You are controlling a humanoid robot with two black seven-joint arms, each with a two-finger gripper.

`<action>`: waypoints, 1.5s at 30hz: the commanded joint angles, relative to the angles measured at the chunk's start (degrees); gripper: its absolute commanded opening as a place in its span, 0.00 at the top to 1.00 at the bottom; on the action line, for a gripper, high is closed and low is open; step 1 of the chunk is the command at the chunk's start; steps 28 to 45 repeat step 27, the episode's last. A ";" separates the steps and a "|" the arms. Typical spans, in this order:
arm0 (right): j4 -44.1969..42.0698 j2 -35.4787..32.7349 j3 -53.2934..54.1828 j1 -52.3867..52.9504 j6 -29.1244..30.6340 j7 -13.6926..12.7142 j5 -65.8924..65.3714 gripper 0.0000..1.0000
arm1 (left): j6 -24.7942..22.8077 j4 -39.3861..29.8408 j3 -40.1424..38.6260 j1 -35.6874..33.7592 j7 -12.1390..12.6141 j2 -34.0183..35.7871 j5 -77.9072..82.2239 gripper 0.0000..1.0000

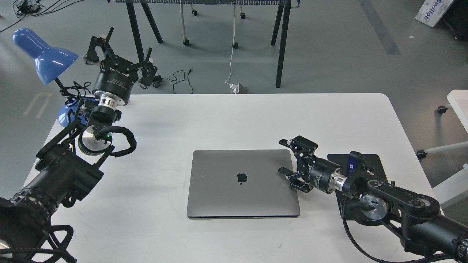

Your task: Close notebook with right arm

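One risk remains: the notebook [243, 184] lies lid-up, flat mid-worktop [234, 117], and the right claw [287, 157], spread and empty beside its right edge, could nudge it askew when withdrawing.

The notebook [243, 184] lies shut and flat on my desk [234, 117], towards the near edge, a little right of middle. My right pincer [286, 157] sits just off the notebook's right edge, and the mouse pad [369, 160] lies under the arm behind it. My left pincer [119, 49] hangs above the far left corner, just right of the lamp [45, 54]
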 commanded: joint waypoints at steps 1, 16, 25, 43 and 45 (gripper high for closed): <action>0.91 -0.70 9.33 0.22 0.58 -0.08 0.10 0.00 | 0.00 0.06 0.00 0.00 0.00 0.00 -0.01 0.00; -10.68 1.06 38.98 7.86 -0.30 -7.20 14.68 0.00 | 0.00 -0.03 0.00 0.00 0.00 0.00 -0.01 0.00; -15.62 -0.52 39.07 10.59 -0.21 -7.12 15.84 0.00 | 0.00 0.06 0.00 0.00 0.00 0.00 -0.01 0.00; -15.35 -0.61 38.89 10.42 -0.30 -7.12 15.92 0.00 | 0.00 0.06 0.00 0.00 0.00 0.00 -0.01 0.00; -15.35 -0.61 38.89 10.42 -0.30 -7.12 15.92 0.00 | 0.00 0.06 0.00 0.00 0.00 0.00 -0.01 0.00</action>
